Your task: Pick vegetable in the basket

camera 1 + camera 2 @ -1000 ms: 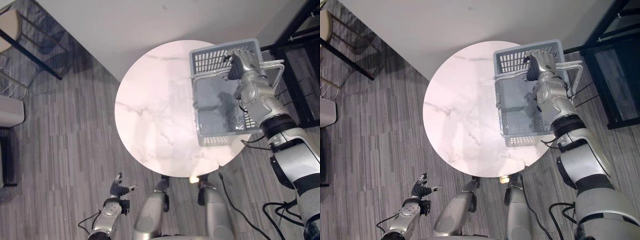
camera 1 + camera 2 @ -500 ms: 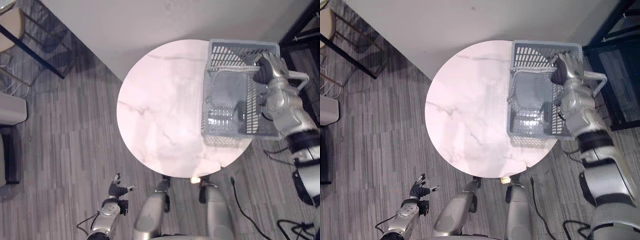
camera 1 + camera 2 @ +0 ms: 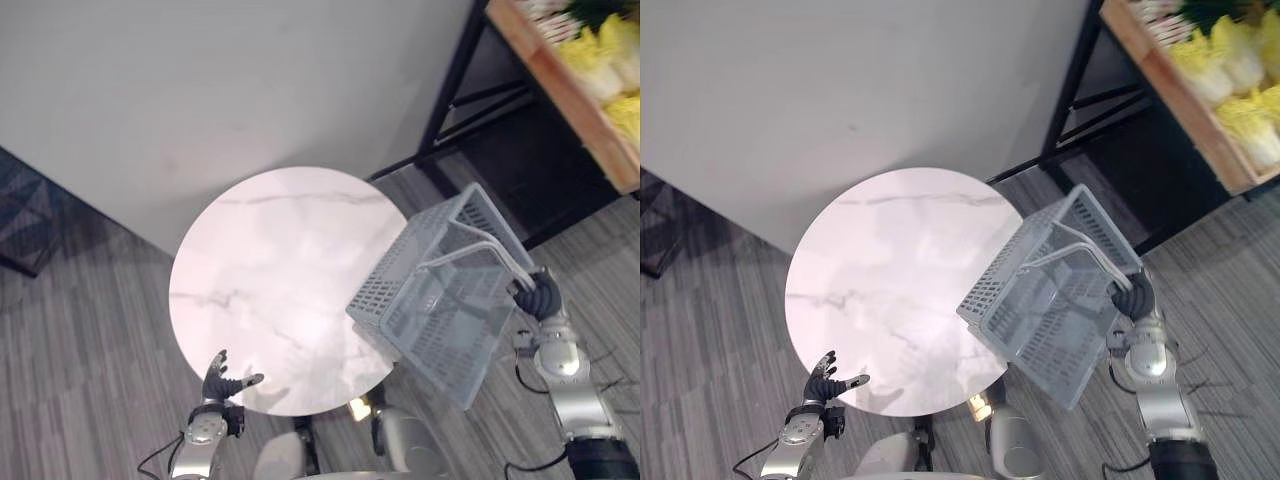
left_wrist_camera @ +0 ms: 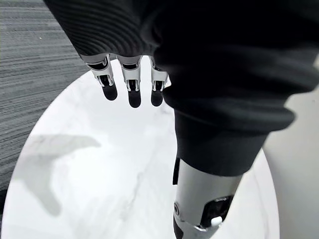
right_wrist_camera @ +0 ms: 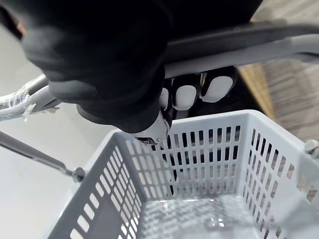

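Note:
The grey plastic basket (image 3: 440,310) hangs tilted in the air past the round table's right edge. It is empty inside (image 5: 199,214). My right hand (image 3: 541,298) is shut on its grey handle (image 5: 249,50), with the fingers (image 5: 187,97) curled round the bar. Yellow-green leafy vegetables (image 3: 600,50) lie in a wooden crate (image 3: 560,100) on a shelf at the upper right, well away from the basket. My left hand (image 3: 218,380) hovers open by the table's near left edge, its fingers (image 4: 130,84) straight and holding nothing.
The round white marble table (image 3: 270,270) stands in the middle on a grey plank floor. A black metal shelf frame (image 3: 455,80) carries the crate at the upper right. A pale wall (image 3: 200,90) runs behind the table.
The view has swung to the right, bringing the shelf and vegetables in. The basket has left the tabletop and now hangs tilted beyond the table's right edge, still in my right hand.

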